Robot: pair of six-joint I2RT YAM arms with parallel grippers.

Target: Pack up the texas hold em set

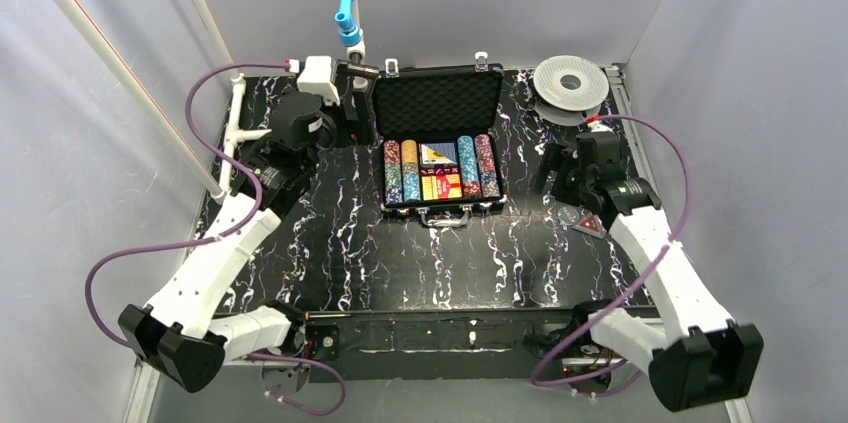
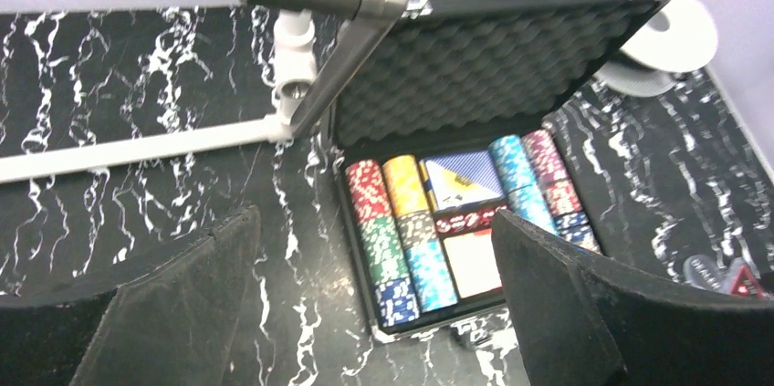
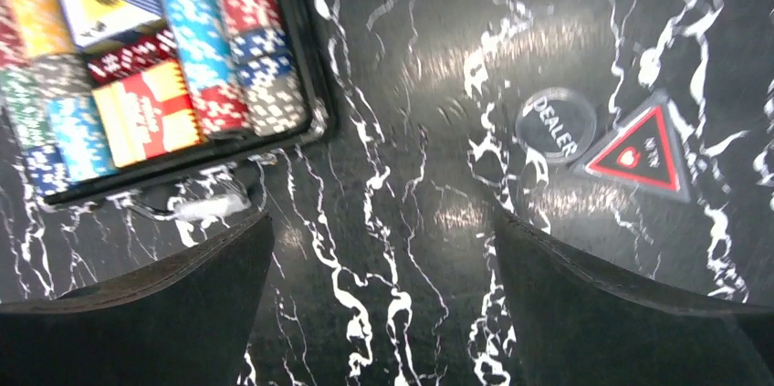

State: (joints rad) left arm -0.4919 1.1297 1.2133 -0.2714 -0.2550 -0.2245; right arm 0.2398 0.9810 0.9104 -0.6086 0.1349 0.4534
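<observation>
The texas hold em set's black briefcase [image 1: 440, 205] lies open at the back middle of the table, its foam-lined lid [image 1: 437, 103] standing up. Inside are rows of multicoloured chips [image 2: 402, 249], card decks [image 2: 461, 176] and red dice [image 2: 470, 219]. My left gripper [image 2: 374, 222] hovers open just left of the case, nothing between its fingers. My right gripper [image 3: 381, 217] is open over bare table to the right of the case. A clear dealer button [image 3: 555, 123] and a red triangular token [image 3: 639, 153] lie on the table beside the right gripper.
A round white-grey spool [image 1: 570, 83] sits at the back right corner. White pipework [image 2: 137, 149] and a metal rod [image 2: 338, 48] stand by the case's left side. A pipe with blue and orange fittings [image 1: 345, 3] hangs above the back. Grey walls enclose the table.
</observation>
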